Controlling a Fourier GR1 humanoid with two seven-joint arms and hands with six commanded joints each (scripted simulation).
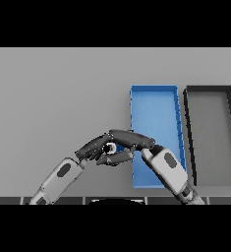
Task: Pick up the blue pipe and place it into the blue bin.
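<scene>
Your right hand [129, 139] reaches across the blue bin's [156, 106] left wall near the table's [58, 98] front edge, fingers curled round a small blue piece, seemingly the blue pipe [118, 147]. The left hand [95, 146] is beside it, fingers reaching in to the piece. Pickup looks done; the pipe is not yet in the bin. A black bin [210, 91] sits just right.

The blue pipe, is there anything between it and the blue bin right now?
Nothing visible. The blue pipe shows only as a sliver between the left hand and right hand, right at the blue bin's left wall. The black bin lies beyond.
</scene>
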